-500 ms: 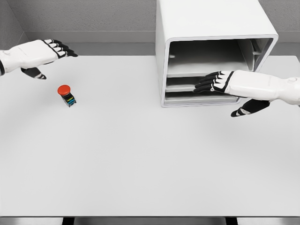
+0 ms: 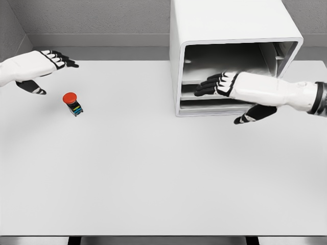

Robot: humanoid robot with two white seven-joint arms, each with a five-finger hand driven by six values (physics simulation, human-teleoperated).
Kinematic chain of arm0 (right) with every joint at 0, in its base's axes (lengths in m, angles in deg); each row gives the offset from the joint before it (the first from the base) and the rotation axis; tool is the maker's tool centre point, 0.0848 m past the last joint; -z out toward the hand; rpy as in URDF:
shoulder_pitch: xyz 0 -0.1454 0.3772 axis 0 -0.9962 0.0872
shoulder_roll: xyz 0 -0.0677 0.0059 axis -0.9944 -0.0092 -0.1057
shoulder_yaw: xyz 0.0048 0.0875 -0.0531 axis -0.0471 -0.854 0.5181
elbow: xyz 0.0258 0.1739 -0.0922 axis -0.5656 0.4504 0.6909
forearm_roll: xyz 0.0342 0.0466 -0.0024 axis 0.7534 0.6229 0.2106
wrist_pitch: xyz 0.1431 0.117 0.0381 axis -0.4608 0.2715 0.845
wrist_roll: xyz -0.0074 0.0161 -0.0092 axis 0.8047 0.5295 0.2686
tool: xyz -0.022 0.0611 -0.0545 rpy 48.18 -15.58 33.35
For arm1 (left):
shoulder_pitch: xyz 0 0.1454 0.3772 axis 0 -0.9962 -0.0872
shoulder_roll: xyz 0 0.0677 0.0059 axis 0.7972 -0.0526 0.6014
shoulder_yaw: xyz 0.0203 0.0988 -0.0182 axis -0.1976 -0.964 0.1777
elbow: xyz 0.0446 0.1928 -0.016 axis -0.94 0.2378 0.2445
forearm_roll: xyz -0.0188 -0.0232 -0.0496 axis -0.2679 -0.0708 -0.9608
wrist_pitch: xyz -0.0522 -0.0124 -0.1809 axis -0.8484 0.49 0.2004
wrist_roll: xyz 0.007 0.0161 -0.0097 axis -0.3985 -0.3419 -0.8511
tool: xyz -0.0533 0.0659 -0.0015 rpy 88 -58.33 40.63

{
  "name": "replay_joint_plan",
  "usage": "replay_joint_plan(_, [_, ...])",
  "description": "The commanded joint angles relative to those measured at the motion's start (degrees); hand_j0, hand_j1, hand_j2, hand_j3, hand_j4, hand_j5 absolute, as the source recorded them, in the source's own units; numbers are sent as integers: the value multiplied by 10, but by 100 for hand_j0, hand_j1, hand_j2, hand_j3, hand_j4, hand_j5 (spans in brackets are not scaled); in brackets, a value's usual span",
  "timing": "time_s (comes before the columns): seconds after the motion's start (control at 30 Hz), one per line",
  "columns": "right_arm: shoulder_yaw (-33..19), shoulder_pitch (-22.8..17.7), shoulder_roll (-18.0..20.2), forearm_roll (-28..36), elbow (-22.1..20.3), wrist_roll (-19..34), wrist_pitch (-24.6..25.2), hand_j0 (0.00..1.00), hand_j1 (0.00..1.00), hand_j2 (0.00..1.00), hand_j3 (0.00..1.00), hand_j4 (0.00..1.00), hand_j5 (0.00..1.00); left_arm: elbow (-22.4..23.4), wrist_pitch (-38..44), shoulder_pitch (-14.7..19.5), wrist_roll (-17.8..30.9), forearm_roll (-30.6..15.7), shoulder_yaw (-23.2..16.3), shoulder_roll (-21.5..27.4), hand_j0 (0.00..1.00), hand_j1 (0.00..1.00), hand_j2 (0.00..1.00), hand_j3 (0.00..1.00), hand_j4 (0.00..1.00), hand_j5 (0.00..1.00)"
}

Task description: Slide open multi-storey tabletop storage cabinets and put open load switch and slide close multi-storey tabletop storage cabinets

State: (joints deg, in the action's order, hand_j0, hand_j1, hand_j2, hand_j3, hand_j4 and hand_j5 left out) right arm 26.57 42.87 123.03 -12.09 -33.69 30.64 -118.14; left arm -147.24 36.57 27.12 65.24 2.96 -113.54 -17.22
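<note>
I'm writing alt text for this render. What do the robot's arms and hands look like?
Both arms are smooth, glossy white shells. The left robot hand and right robot hand have white backs, with black fingers marked by small white segments and a black thumb. A dark band rings the right forearm near the picture's edge. No cables or lettering show.

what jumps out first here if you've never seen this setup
The white cabinet at the table's back right, its front open on bare shelves, with the right hand in front of the opening, fingers straight and close together. Then the red-capped switch alone on the left of the table, the left hand open above it.
</note>
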Motion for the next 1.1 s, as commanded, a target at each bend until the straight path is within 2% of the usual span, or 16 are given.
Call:
replay_joint_plan(0.0, [10,0,-7,4,1,-1,1,100,100,100,100,100,100,-8,0,0,-1,-28,-2,7,100,100,100,100,100,100])
replay_joint_plan(0.07, [9,0,-10,3,3,0,1,100,100,100,100,100,100,-9,0,-2,0,-83,-33,7,100,100,100,100,100,100])
replay_joint_plan(0.2, [0,1,-10,6,6,-2,1,100,100,100,100,100,100,-30,0,-2,0,-99,-68,21,100,100,100,100,100,100])
replay_joint_plan(0.4, [-9,0,-10,7,21,0,1,100,100,100,100,100,100,-69,0,1,5,-94,-75,21,100,100,100,100,100,100])
replay_joint_plan(0.5, [-9,2,-42,1,38,4,1,100,100,100,100,100,100,-71,0,2,5,-94,-76,17,100,100,100,100,100,100])
replay_joint_plan(0.67, [-16,7,-47,0,76,6,1,100,100,100,100,100,100,-67,0,3,4,-82,-76,12,100,100,100,100,100,100])
replay_joint_plan(0.73, [-18,8,-60,-8,86,8,1,100,100,100,100,100,100,-58,0,4,4,-82,-91,4,100,100,100,100,100,100])
replay_joint_plan(0.9, [-14,7,-62,-27,102,9,1,100,100,100,100,100,100,-50,0,4,5,-65,-92,-1,100,100,100,100,100,100])
replay_joint_plan(1.07, [-19,8,-74,-28,102,24,1,100,100,100,100,100,100,-20,0,4,4,-63,-92,-11,100,100,100,100,100,100])
